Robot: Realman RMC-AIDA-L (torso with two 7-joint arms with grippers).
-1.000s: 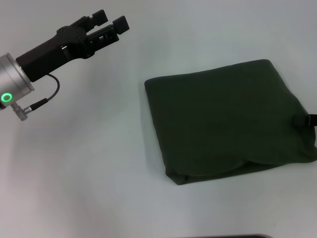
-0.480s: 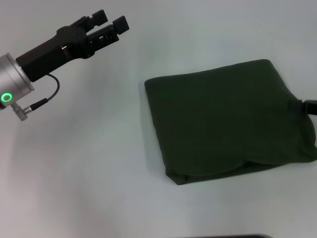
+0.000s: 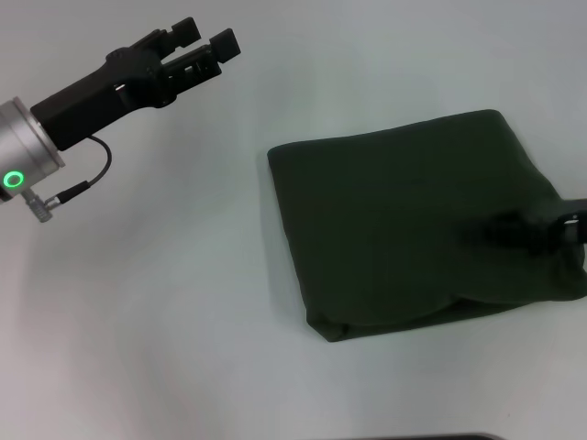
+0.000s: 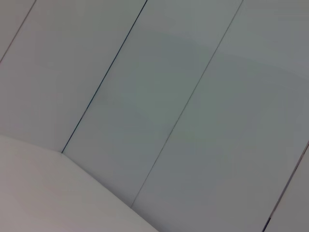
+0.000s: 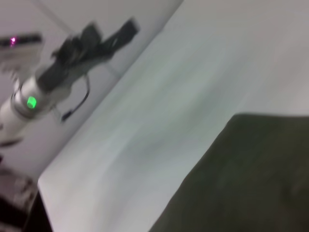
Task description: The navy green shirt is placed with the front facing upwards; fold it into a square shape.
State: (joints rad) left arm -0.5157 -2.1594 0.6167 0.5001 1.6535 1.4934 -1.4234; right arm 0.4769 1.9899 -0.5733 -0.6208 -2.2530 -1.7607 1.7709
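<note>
Soft, limp and light, the navy green shirt [image 3: 422, 225] lies folded square on the bench [image 3: 183, 302], best pinched at a layered edge; left gripper [image 3: 204, 46] hovers apart, fingers fully spread, right gripper [image 3: 537, 229] blurred over it, fingers unreadable.

Left tool [image 3: 206, 40] raised far-left, fingers parted; right tool [image 3: 541, 227] blurred.

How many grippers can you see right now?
2. The left gripper is raised at the far left, off the shirt. The right gripper is a blur over the shirt's right edge.
</note>
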